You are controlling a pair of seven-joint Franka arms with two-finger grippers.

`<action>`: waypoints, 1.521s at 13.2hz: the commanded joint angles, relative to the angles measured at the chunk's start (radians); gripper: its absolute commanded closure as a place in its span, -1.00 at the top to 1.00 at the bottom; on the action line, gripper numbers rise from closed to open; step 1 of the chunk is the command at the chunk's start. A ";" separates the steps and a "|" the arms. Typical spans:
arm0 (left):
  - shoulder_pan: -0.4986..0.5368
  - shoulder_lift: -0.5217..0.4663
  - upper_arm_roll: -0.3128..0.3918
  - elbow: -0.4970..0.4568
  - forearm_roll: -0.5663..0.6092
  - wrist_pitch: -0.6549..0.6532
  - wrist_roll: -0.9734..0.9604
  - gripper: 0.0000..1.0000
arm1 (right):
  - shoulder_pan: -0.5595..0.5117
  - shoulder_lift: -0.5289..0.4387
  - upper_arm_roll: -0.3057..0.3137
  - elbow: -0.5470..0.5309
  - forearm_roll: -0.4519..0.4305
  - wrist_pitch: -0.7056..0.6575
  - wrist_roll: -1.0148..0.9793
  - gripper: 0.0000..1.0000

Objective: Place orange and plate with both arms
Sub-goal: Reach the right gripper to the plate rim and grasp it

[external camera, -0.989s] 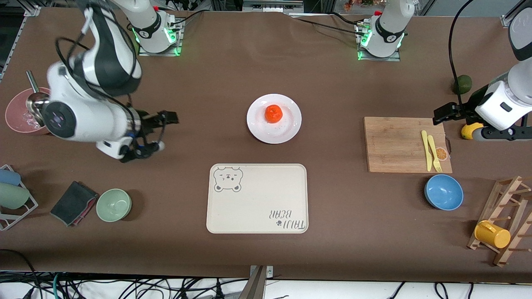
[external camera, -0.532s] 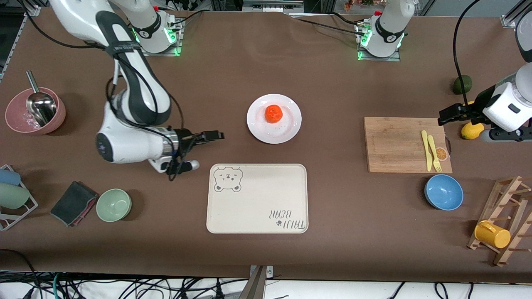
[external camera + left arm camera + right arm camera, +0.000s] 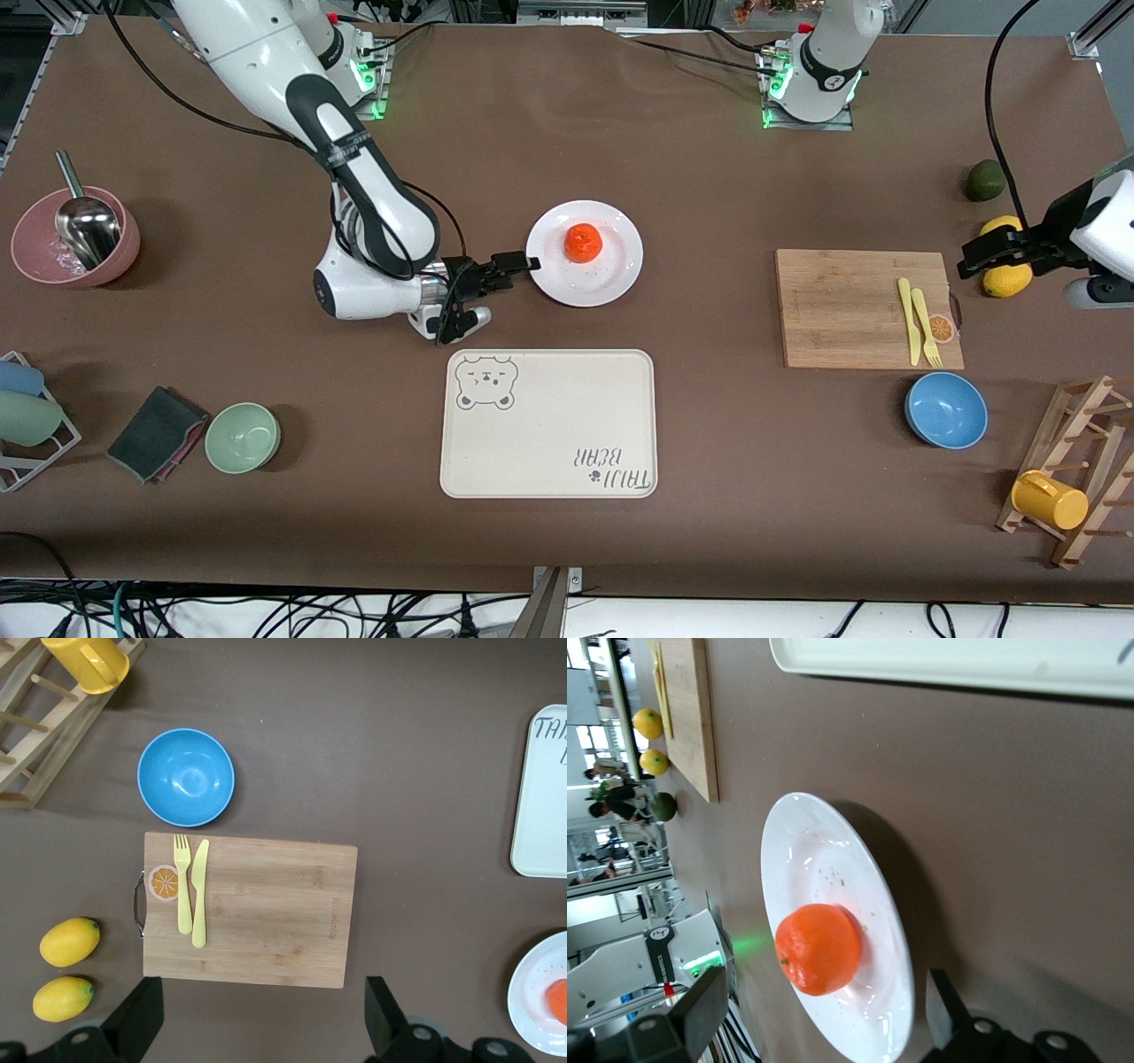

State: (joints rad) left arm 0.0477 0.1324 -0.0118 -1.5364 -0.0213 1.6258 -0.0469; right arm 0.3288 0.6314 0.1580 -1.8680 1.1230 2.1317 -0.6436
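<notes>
I see the orange [image 3: 584, 243] sitting on the plate [image 3: 611, 275] mid-table, slightly toward 10 o'clock of the plate's centre. My right tool [image 3: 523, 262] is low at the plate's 9 o'clock rim, fingers apart with the rim edge not yet between them. My left tool [image 3: 983, 252] waits up over the lemons [image 3: 1003, 273] at the left arm's end of the table, fingers spread wide, holding nothing. The cream tray [image 3: 549, 424] lies at 6 o'clock of the plate, apart from it.
</notes>
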 commanded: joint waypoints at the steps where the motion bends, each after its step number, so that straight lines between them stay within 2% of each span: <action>1: 0.012 0.023 0.000 0.039 -0.019 -0.020 0.021 1.00 | -0.011 0.020 0.012 -0.025 0.044 0.001 -0.080 0.95; 2: 0.012 0.023 -0.002 0.039 -0.020 -0.020 0.013 1.00 | -0.008 0.022 0.015 -0.033 0.044 0.004 -0.085 0.84; 3: 0.009 0.024 -0.002 0.039 -0.020 -0.021 0.012 1.00 | -0.007 0.027 0.017 -0.037 0.044 0.007 -0.088 0.84; 4: 0.011 0.023 -0.004 0.039 -0.020 -0.021 0.012 1.00 | -0.007 0.036 0.018 -0.037 0.044 0.007 -0.094 0.75; 6: 0.011 0.023 -0.004 0.038 -0.020 -0.021 0.016 1.00 | 0.006 0.059 0.018 -0.037 0.070 0.010 -0.114 0.75; 8: 0.006 0.023 -0.004 0.038 -0.020 -0.021 0.010 1.00 | 0.022 0.073 0.018 -0.037 0.131 0.016 -0.131 0.74; 10: 0.011 0.024 -0.004 0.038 -0.020 -0.021 0.012 1.00 | 0.047 0.079 0.017 -0.036 0.141 0.054 -0.133 0.66; 12: 0.012 0.024 -0.004 0.036 -0.020 -0.023 0.013 1.00 | 0.093 0.085 0.017 -0.036 0.141 0.120 -0.130 0.32; 14: 0.014 0.024 -0.004 0.038 -0.020 -0.021 0.013 1.00 | 0.090 0.087 0.015 -0.036 0.141 0.119 -0.131 -0.42; 15: 0.012 0.024 -0.004 0.038 -0.020 -0.021 0.012 1.00 | 0.090 0.087 0.015 -0.036 0.141 0.119 -0.125 -0.61; 18: 0.012 0.024 -0.004 0.038 -0.020 -0.021 0.012 1.00 | 0.088 0.085 0.015 -0.034 0.141 0.111 -0.125 -1.00; 20: 0.012 0.024 -0.002 0.038 -0.020 -0.021 0.012 1.00 | 0.087 0.079 0.015 -0.031 0.141 0.108 -0.122 -1.00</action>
State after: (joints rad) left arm 0.0535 0.1413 -0.0139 -1.5336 -0.0213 1.6253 -0.0469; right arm 0.4192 0.7185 0.1689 -1.8977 1.2421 2.2382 -0.7540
